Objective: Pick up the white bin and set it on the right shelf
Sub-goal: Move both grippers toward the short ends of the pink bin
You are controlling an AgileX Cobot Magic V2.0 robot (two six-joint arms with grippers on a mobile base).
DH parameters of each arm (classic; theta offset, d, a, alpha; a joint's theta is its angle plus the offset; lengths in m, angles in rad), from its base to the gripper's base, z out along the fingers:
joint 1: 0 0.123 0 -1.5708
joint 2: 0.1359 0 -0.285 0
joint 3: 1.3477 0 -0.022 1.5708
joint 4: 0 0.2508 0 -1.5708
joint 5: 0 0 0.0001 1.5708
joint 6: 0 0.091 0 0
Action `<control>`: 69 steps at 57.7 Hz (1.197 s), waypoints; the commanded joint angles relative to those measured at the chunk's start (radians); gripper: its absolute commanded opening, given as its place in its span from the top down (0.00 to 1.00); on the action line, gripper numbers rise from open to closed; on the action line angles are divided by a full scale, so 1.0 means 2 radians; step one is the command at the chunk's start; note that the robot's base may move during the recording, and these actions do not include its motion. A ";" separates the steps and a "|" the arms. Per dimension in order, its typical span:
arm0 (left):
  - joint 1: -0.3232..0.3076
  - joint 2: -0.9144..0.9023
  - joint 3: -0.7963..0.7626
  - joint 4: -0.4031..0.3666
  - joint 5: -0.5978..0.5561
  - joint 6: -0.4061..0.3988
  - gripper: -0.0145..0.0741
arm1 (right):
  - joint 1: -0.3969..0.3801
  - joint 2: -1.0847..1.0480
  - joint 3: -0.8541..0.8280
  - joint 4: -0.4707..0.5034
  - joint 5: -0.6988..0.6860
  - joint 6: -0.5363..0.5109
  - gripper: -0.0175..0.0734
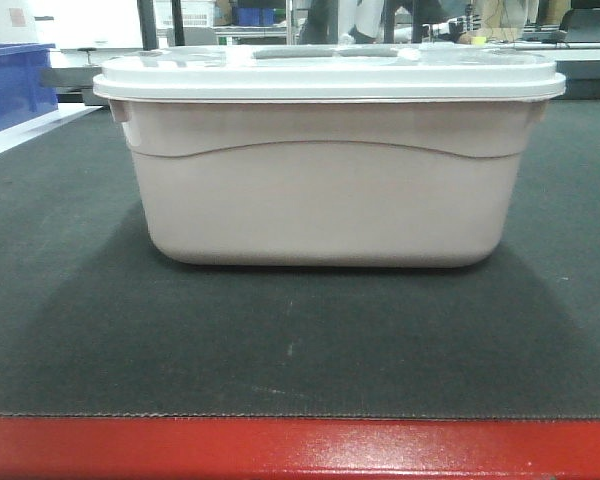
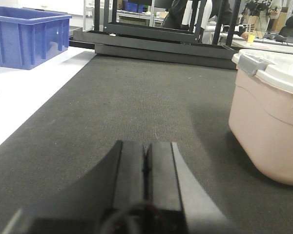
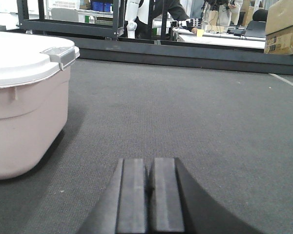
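Left wrist view: the left claw (image 2: 145, 148) has its two dark fingers pressed together with nothing between them. It sits low over the dark mat of the table (image 2: 136, 107). The white bin (image 2: 269, 126) lies ahead and to its right, apart from the fingers, with one short end wall turned toward this claw.

Right wrist view: the right claw (image 3: 150, 165) is likewise closed flat and empty, low over the same mat. From here the bin (image 3: 24, 112) lies ahead and to the left, not touching, and presents its other short end, with a grey lid latch (image 3: 61, 54) at the rim.

Front view: the bin (image 1: 330, 200) stands upright and square on the mat with its white lid (image 1: 330, 75) seated. Its long axis runs across the robot's front, so the bin sits between the two claws with one end facing each.

Judgement: neither arm is clearly nearer, and the bin's width suggests a two-sided hold at the ends, for which both claws must first spread.

A blue bin (image 2: 24, 36) stands well off to the left. The right shelf is not in any view, so the placing direction cannot be confirmed.
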 commanded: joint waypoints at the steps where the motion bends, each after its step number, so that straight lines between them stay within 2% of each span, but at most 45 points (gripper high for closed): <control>1: -0.003 -0.005 0.005 0.000 -0.044 -0.002 0.98 | -0.001 -0.010 -0.012 0.001 -0.044 -0.001 0.73; 41: -0.003 -0.005 0.005 -0.002 -0.054 -0.002 0.98 | -0.001 -0.010 -0.012 0.001 -0.059 -0.001 0.73; 51: -0.002 -0.005 0.005 -0.037 -0.055 -0.002 0.98 | -0.001 -0.010 -0.012 0.001 -0.074 -0.001 0.73; 57: -0.002 -0.004 0.003 -0.037 -0.090 -0.002 0.98 | -0.001 -0.010 -0.013 0.002 -0.085 -0.001 0.73; 62: -0.002 0.000 -0.022 -0.037 -0.119 -0.002 0.98 | -0.001 -0.010 -0.022 0.013 -0.128 -0.001 0.73; 69: -0.003 0.023 -0.104 -0.020 -0.090 -0.002 0.98 | -0.001 -0.008 -0.079 0.013 -0.141 -0.001 0.73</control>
